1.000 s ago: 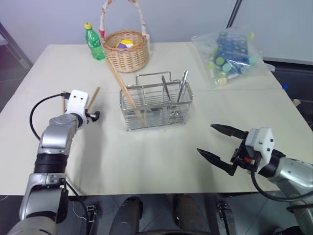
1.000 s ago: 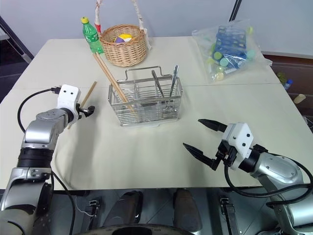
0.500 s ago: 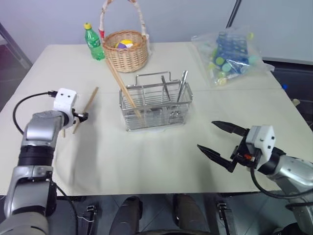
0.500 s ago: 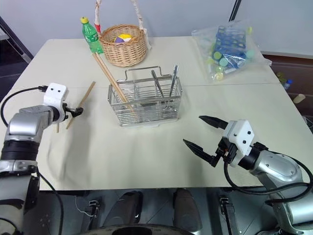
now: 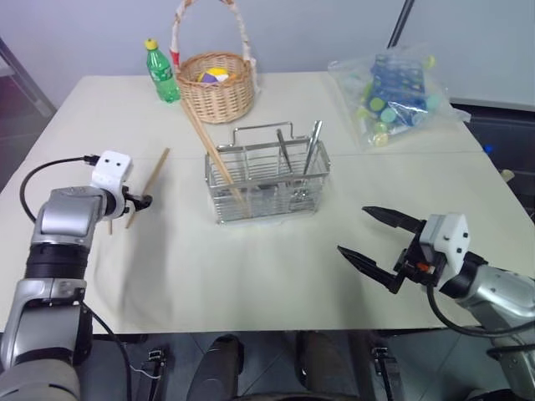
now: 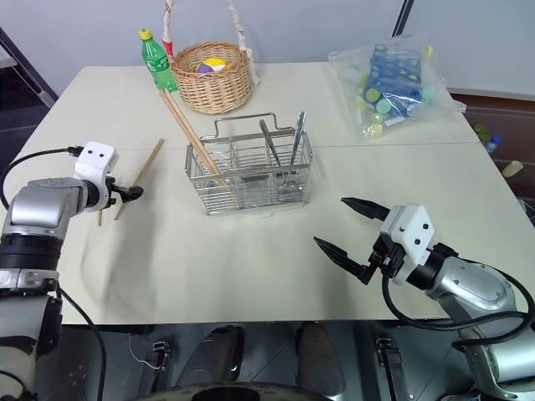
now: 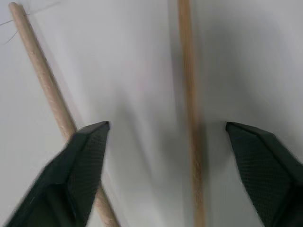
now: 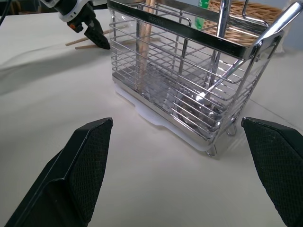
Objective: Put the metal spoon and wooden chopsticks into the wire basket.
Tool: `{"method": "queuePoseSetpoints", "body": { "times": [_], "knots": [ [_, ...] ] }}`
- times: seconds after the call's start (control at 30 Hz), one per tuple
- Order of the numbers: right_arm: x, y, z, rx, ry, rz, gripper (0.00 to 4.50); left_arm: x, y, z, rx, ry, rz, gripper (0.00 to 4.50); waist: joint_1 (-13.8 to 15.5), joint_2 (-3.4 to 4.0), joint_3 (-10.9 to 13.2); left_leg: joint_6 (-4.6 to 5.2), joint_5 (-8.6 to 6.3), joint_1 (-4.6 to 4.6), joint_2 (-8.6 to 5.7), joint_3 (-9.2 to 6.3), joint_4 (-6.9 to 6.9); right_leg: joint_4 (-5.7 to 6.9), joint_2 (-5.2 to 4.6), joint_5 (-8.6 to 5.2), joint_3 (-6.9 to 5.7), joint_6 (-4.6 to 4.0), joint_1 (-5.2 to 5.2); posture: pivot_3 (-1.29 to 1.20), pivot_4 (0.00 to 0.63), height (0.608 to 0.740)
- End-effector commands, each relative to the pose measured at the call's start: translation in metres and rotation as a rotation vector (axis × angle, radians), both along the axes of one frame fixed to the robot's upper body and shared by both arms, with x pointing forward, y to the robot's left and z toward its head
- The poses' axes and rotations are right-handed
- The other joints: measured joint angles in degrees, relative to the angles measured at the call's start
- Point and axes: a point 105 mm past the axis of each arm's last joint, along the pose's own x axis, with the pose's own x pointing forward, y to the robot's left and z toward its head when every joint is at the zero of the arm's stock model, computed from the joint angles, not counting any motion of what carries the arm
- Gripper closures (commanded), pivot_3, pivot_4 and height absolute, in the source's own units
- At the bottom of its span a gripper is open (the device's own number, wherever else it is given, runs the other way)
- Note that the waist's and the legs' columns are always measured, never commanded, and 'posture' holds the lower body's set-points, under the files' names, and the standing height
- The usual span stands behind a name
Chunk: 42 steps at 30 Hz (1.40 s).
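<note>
Shiny chrome wire basket (image 5: 267, 180), matt pale wooden chopsticks (image 7: 189, 113) — smooth grain, woven wicker basket (image 5: 219, 86), glossy plastic bottle (image 5: 161, 71), matt cream desk (image 5: 276, 259)

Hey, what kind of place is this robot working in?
Probably a test lab, not a kitchen: a smooth cream table with a staged mix of a wire basket, soda bottle and bag of toys.

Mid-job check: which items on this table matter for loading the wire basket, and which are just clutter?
Job items:
- wire basket, with chopsticks and metal utensils already standing in it
- two loose wooden chopsticks lying on the table
- left pincer, open over those sticks

Just lying about:
- wicker basket
- green bottle
- plastic bag of colourful items
</note>
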Motion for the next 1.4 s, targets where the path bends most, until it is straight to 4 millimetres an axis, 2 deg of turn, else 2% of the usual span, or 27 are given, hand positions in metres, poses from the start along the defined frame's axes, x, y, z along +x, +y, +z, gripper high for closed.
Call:
{"method": "queuePoseSetpoints", "body": {
  "times": [0.03,0.07,0.13,0.2,0.47,0.57,0.63,0.7,0.77,0.8,0.83,1.03,1.17,1.27,1.4],
  "knots": [
    [-0.005,0.003,0.01,0.004,-0.047,0.005,0.0,-0.001,0.0,-0.002,-0.004,0.014,0.006,2.07,0.0,0.0,0.0,0.0,0.0,0.0,0.0,0.0,0.0,0.01,0.0,0.0,0.0,0.0,0.0,0.0,0.15,0.74],
    [-0.005,0.002,0.011,0.004,-0.046,0.003,0.0,-0.001,0.0,-0.002,-0.006,0.014,0.007,2.44,-0.1,0.0,0.0,0.0,0.0,0.01,0.0,0.0,0.0,0.02,0.0,0.0,0.0,0.0,0.0,0.0,0.15,0.74],
    [-0.005,0.002,0.011,0.003,-0.046,-0.001,0.0,0.0,-0.001,-0.002,-0.01,0.01,0.011,3.59,-0.3,0.0,0.0,0.0,0.0,0.04,0.01,0.0,-0.01,0.04,0.0,0.0,0.0,0.0,0.0,0.0,0.15,0.74],
    [-0.006,0.001,0.011,0.002,-0.046,-0.003,0.0,0.001,-0.001,-0.001,-0.014,0.004,0.015,4.45,-0.3,0.0,0.0,0.0,0.0,0.04,0.01,0.0,0.0,0.05,0.0,0.0,0.0,0.0,0.0,0.0,0.15,0.74],
    [-0.005,0.001,0.011,0.007,-0.042,-0.008,0.0,0.004,-0.002,0.001,-0.025,-0.009,0.027,4.45,-0.1,0.0,0.0,0.0,0.0,0.04,0.01,0.0,0.01,0.06,0.0,0.0,0.0,0.0,0.0,0.0,0.15,0.74],
    [-0.004,0.002,0.01,0.007,-0.037,-0.007,0.0,0.016,-0.003,0.018,-0.021,-0.134,0.035,4.45,0.0,-0.01,0.0,0.0,0.0,0.03,0.0,0.0,0.02,0.06,0.0,0.0,0.0,0.0,0.0,0.0,0.15,0.74],
    [-0.004,0.002,0.01,0.008,-0.035,-0.007,0.0,0.025,-0.003,0.037,-0.062,-0.246,0.053,4.45,0.1,-0.07,0.0,0.0,0.0,0.01,0.0,-0.01,0.03,0.06,0.0,0.0,0.0,0.0,-0.01,0.0,0.15,0.74],
    [-0.003,0.002,0.009,0.009,-0.033,-0.007,0.0,0.034,0.001,0.066,-0.074,-0.412,0.07,4.45,0.1,-0.19,0.1,0.0,0.0,-0.03,0.0,-0.02,0.06,0.06,0.0,0.0,0.0,0.0,-0.02,0.0,0.15,0.74],
    [-0.003,0.002,0.009,0.009,-0.032,-0.007,0.0,0.037,0.005,0.092,-0.084,-0.556,0.073,4.45,0.1,-0.28,0.1,-0.02,0.01,-0.05,0.0,-0.03,0.05,0.06,0.0,0.01,-0.01,0.0,-0.07,0.0,0.15,0.74],
    [-0.003,0.002,0.009,0.008,-0.032,-0.007,0.0,0.037,0.006,0.098,-0.089,-0.59,0.074,4.45,0.1,-0.28,0.1,-0.03,0.01,-0.05,0.01,-0.03,0.04,0.06,0.0,0.01,0.0,0.0,-0.08,0.0,0.15,0.74],
    [-0.002,0.001,0.009,0.009,-0.034,-0.011,0.0,0.037,0.005,0.116,-0.123,-0.673,0.052,4.45,0.1,-0.27,0.1,-0.04,0.02,-0.05,0.01,-0.03,0.04,0.05,0.0,0.01,0.0,0.0,-0.08,0.0,0.15,0.74],
    [-0.001,0.0,0.012,0.015,-0.046,-0.023,0.0,0.013,0.015,0.209,-0.263,-1.056,-0.03,4.45,0.0,-0.3,0.1,-0.04,0.02,-0.04,0.0,-0.01,0.03,0.06,-0.02,0.01,0.0,0.0,-0.07,0.0,0.15,0.74],
    [-0.002,0.001,0.014,0.02,-0.051,-0.022,0.0,-0.007,0.002,0.249,-0.391,-1.21,-0.206,4.45,0.0,-0.3,0.1,-0.04,0.02,-0.04,0.0,-0.01,0.03,0.06,-0.01,0.01,0.0,0.0,-0.06,0.0,0.15,0.74],
    [-0.003,0.002,0.015,0.023,-0.054,-0.021,0.0,-0.019,-0.016,0.263,-0.504,-1.231,-0.365,4.45,0.1,-0.31,0.1,-0.04,0.02,-0.04,0.0,-0.01,0.04,0.06,-0.01,0.01,-0.01,0.0,-0.03,0.0,0.15,0.74],
    [-0.004,0.003,0.015,0.025,-0.054,-0.021,0.0,-0.027,-0.05,0.259,-0.657,-1.163,-0.573,4.45,0.0,-0.31,0.1,-0.04,0.02,-0.03,-0.01,-0.01,0.06,0.08,-0.01,0.01,0.0,0.0,-0.01,0.0,0.15,0.74]
  ]
}}
